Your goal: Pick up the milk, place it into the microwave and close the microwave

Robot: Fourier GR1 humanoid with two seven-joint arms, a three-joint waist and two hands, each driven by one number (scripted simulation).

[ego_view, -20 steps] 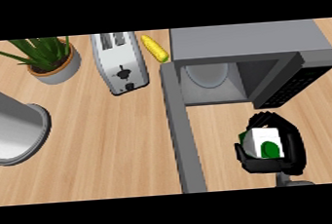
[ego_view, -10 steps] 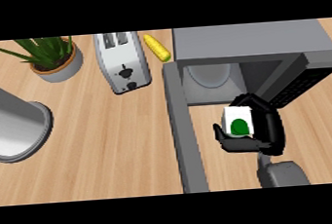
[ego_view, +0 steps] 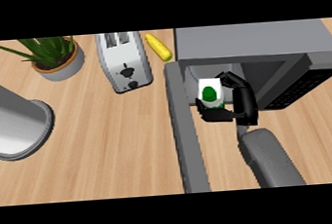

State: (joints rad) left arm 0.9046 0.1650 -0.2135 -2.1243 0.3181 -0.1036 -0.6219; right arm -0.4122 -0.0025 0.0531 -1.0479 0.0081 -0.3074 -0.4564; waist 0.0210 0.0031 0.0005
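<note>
One carton of milk (ego_view: 210,93), white with a green mark on its face, sits upright in the curled fingers and thumb of the right hand (ego_view: 242,103), which grasps it from the side and below. The carton is at the mouth of the microwave (ego_view: 250,39), just over the front edge of the dark cavity; whether its base already rests on the floor inside cannot be told. The microwave door (ego_view: 189,151) stands wide open, running along the left of the grey forearm. The step in hand looks like the placing, roughly midway through the task. The next move calls for carrying the carton deeper in, setting it down, letting go, drawing the arm clear, then swinging the door shut. The left hand does not show.
</note>
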